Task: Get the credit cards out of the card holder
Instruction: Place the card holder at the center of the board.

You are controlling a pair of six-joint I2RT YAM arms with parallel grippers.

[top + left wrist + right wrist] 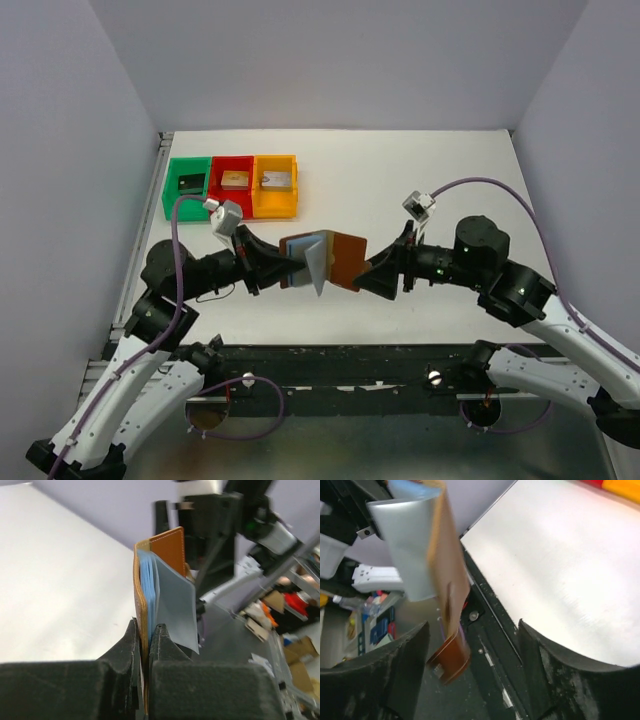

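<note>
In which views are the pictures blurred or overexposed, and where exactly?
Right wrist: the card holder is smeared by blur, and the table shines with pale glare. Left wrist: the card holder is sharp, the right arm behind it soft. Top external: even light, sharp, only faint shadows.

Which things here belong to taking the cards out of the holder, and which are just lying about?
Job in hand: card holder; credit cards inside it; left gripper, clamped on it; right gripper, open.
Lying about: green bin; red bin; orange bin; a small block in each.
</note>
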